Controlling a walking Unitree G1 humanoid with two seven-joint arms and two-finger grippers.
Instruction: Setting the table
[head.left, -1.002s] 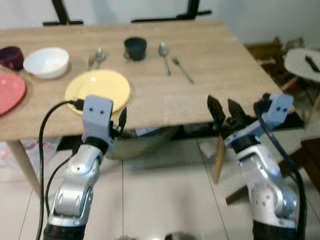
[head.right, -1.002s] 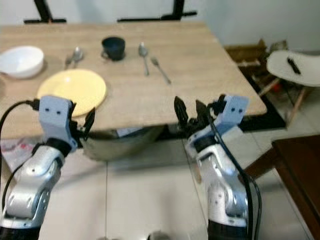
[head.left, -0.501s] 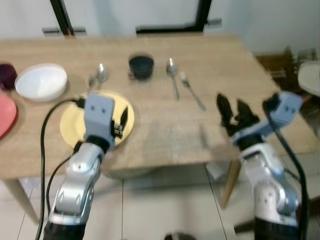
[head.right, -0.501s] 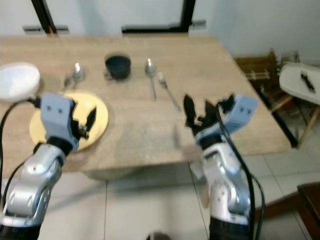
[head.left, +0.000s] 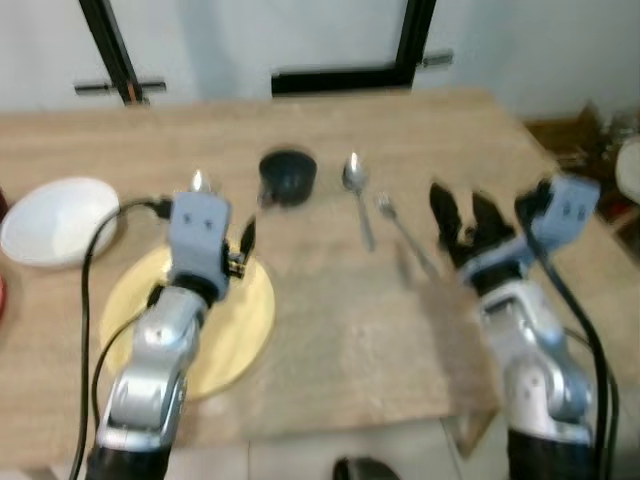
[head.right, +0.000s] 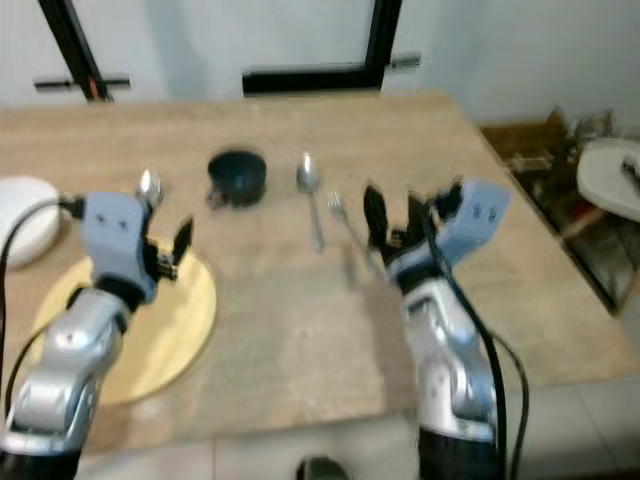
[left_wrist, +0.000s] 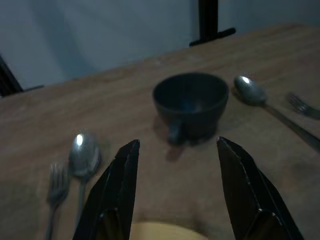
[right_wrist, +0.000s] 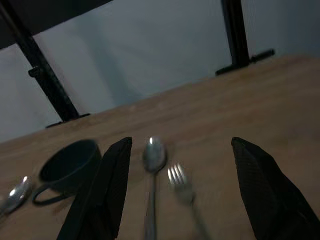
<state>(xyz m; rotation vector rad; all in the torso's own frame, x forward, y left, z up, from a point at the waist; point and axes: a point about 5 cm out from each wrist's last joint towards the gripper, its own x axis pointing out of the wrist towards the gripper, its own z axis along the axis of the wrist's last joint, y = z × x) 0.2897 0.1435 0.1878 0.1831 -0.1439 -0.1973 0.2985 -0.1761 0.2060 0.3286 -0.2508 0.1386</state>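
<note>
A wooden table (head.left: 340, 340) carries a yellow plate (head.left: 245, 320), a white bowl (head.left: 55, 220), a dark cup (head.left: 288, 176), a spoon (head.left: 355, 180) and a fork (head.left: 400, 225). Another spoon (left_wrist: 84, 155) and fork (left_wrist: 56, 180) lie left of the cup. My left gripper (head.left: 245, 240) hovers open over the plate's far edge and faces the cup (left_wrist: 191, 102). My right gripper (head.left: 458, 198) hangs open and holds nothing, just right of the fork (right_wrist: 179, 180) and spoon (right_wrist: 154, 155).
A red plate's edge (head.left: 2, 298) shows at the far left of the table. Black stand legs (head.left: 345, 75) sit behind the table against the wall. A white chair (head.right: 612, 175) stands to the right. The table's front edge (head.left: 330, 425) is close below my arms.
The camera has moved in towards the table, so the whole scene has slid down. Both arms, once before the table's edge, now reach over the tabletop. Both grippers stay open.
</note>
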